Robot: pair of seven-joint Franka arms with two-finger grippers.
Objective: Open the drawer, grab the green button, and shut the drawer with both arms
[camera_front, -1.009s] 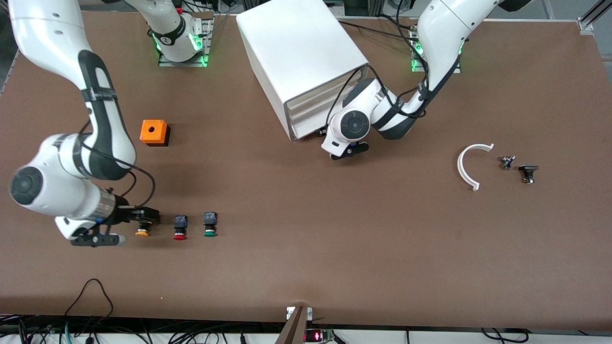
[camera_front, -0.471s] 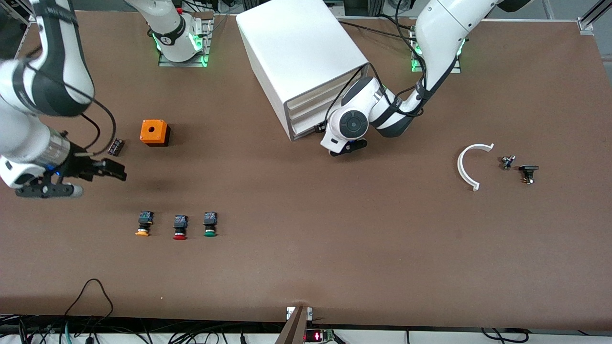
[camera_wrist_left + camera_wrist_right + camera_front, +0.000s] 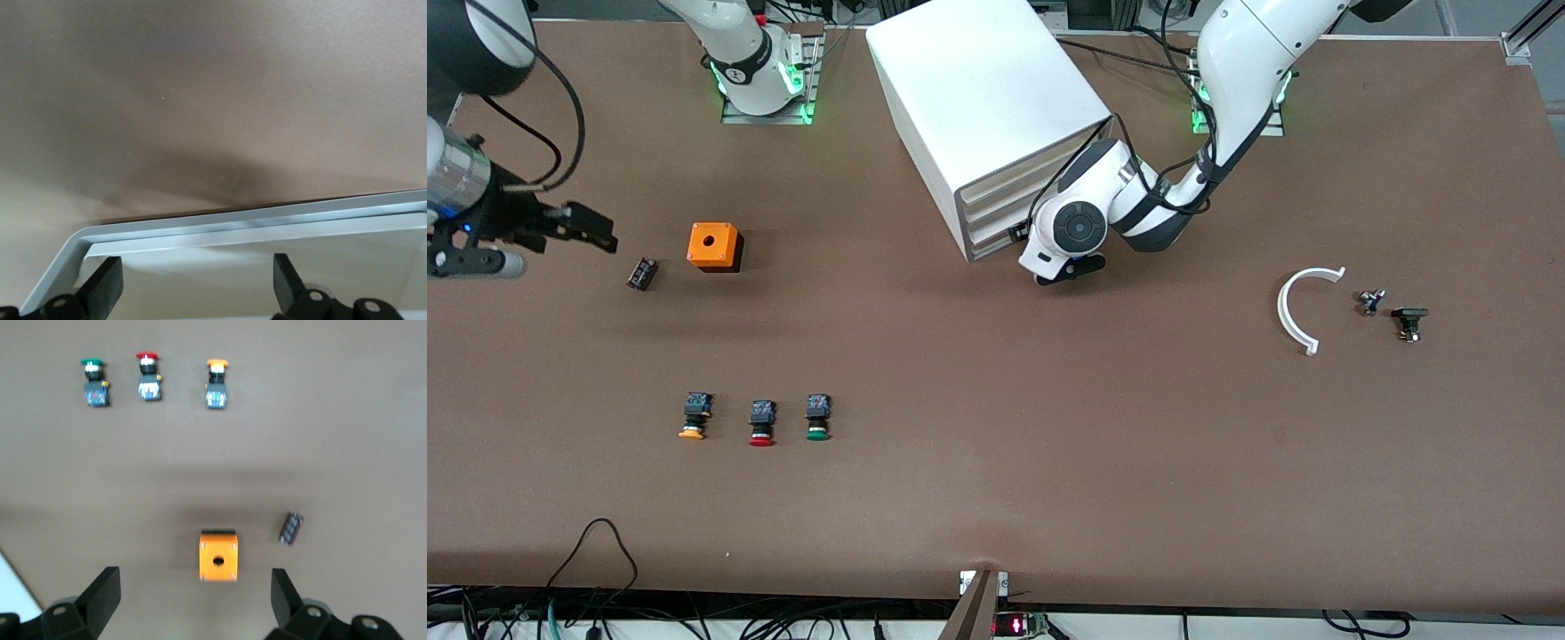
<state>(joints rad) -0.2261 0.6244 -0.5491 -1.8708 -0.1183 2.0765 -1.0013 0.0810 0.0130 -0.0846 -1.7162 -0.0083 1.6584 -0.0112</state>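
Green button (image 3: 816, 419) already out on the bench, toward the right arm's end. Drawer (image 3: 996, 233) not visibly pulled out. Left gripper (image 3: 193, 283) spread at the drawer front, empty. Right gripper (image 3: 591, 228) spread, empty, over the right arm's edge. Closing apparently remains.

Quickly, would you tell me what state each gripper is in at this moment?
Left gripper: open, holding nothing, at the front of the drawer.
Right gripper: open, empty, over the orange box.
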